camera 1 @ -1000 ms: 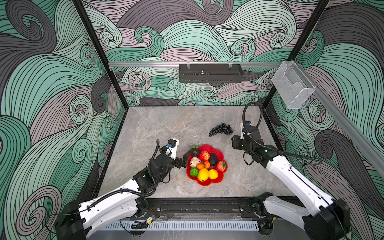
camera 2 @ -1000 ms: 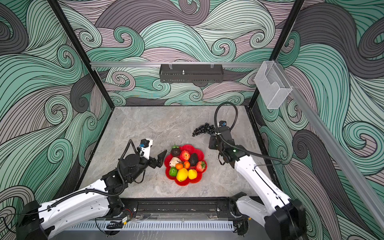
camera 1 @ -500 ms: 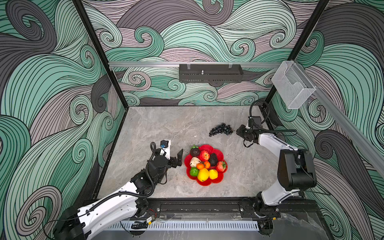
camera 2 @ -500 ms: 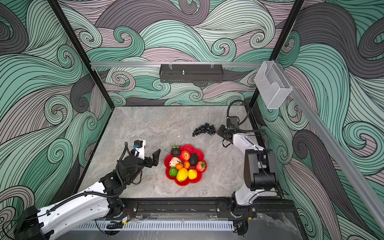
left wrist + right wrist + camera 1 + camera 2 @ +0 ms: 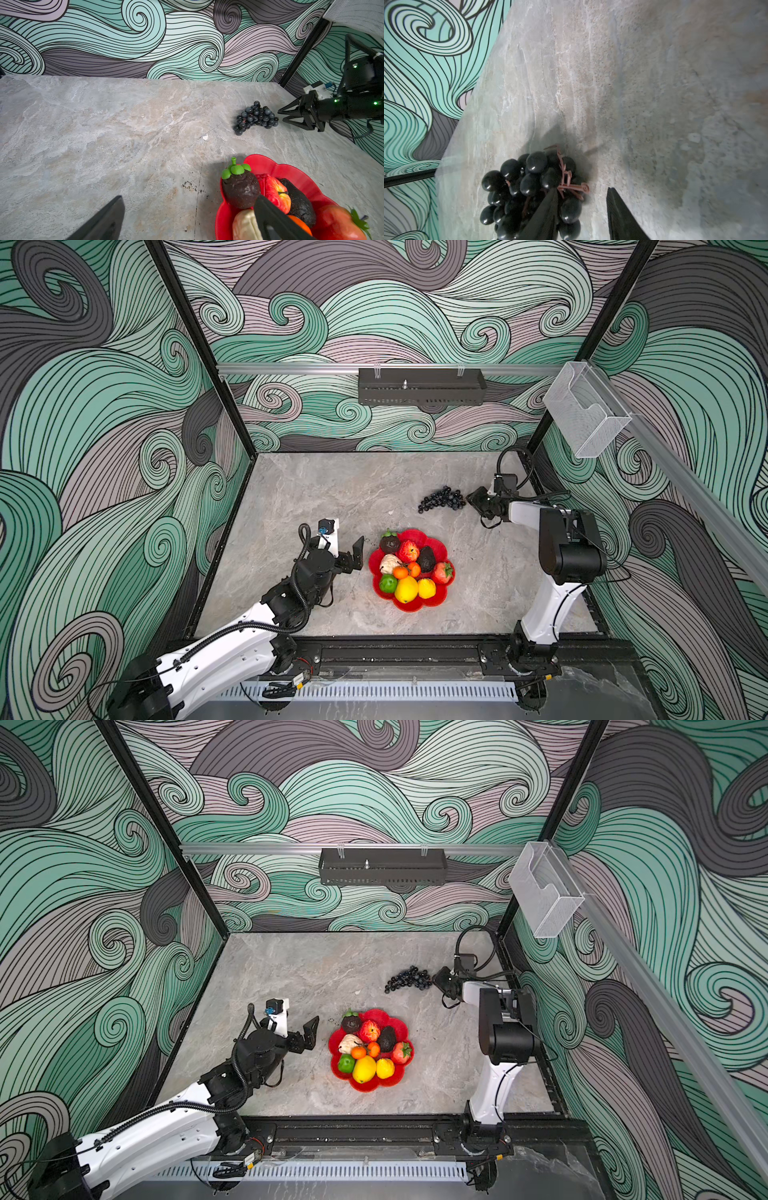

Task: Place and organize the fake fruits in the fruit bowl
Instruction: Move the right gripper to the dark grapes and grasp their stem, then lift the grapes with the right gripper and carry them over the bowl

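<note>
The red scalloped fruit bowl (image 5: 415, 606) (image 5: 365, 1086) (image 5: 270, 164) sits front of centre in both top views, piled with fake fruits: lemon (image 5: 406, 589), lime (image 5: 387, 583), strawberry (image 5: 408, 551), a dark mangosteen (image 5: 241, 189) and others. The dark grape bunch (image 5: 442, 499) (image 5: 409, 977) (image 5: 255, 117) (image 5: 529, 180) lies alone on the table behind the bowl. My right gripper (image 5: 471, 498) (image 5: 437, 977) (image 5: 281, 116) (image 5: 582, 190) is open at its right end, one finger over the grapes, a few grapes between the fingers. My left gripper (image 5: 353, 558) (image 5: 305, 1038) (image 5: 189, 201) stands wide open, empty, beside the bowl's left rim.
A black perforated tray (image 5: 422, 386) hangs on the back rail. A white mesh holder (image 5: 584, 414) is fixed to the right rail. Patterned walls close three sides. The right arm's upright elbow (image 5: 571, 549) stands right of the bowl. A white speck (image 5: 205, 137) lies on the table.
The right arm has folded back and carried its gripper rearward to the grape bunch's right end, its jaws a little narrower. The left gripper has stayed wide open beside the bowl.
</note>
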`<state>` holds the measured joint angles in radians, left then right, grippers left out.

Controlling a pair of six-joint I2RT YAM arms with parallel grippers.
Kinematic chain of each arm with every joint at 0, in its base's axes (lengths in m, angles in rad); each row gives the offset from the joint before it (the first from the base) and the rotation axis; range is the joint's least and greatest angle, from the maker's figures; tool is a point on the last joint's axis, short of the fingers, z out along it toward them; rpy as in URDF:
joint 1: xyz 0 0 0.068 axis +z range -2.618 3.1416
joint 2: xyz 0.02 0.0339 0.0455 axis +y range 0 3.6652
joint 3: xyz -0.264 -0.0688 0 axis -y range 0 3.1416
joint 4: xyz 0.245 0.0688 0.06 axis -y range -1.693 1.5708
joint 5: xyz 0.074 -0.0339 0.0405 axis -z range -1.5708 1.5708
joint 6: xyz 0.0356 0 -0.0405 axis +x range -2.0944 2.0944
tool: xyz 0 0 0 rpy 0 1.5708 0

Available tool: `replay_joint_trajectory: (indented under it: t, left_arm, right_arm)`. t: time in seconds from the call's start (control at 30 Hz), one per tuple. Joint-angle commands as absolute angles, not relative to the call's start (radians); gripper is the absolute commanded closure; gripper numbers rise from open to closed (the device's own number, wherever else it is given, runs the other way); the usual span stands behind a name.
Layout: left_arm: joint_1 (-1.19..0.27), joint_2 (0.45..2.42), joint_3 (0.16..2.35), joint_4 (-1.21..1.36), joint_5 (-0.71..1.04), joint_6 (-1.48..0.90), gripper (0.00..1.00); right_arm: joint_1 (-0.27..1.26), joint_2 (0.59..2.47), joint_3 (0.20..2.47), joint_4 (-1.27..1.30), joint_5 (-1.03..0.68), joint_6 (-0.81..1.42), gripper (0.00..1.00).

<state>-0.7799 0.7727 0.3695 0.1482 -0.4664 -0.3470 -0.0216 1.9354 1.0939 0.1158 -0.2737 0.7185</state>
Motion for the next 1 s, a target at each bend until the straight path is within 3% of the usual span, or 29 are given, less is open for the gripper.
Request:
replay_joint_trajectory:
  t: [0.0, 0.23, 0.57, 0.97]
  left_arm:
    - [-0.769, 0.789, 0.392, 0.137, -0.466, -0.365, 0.01]
    - [-0.764, 0.805, 0.402, 0.130, -0.462, -0.370, 0.01]
    - [-0.758, 0.808, 0.403, 0.128, -0.454, -0.373, 0.01]
    - [-0.753, 0.807, 0.403, 0.128, -0.449, -0.376, 0.01]
  right_arm:
    - [-0.031, 1.973, 1.121, 0.190, -0.339, 0.768, 0.60]
    - [-0.031, 2.003, 1.138, 0.188, -0.339, 0.772, 0.67]
    - [-0.031, 2.018, 1.138, 0.198, -0.333, 0.761, 0.85]
    - [-0.026, 1.991, 1.144, 0.183, -0.325, 0.733, 0.95]
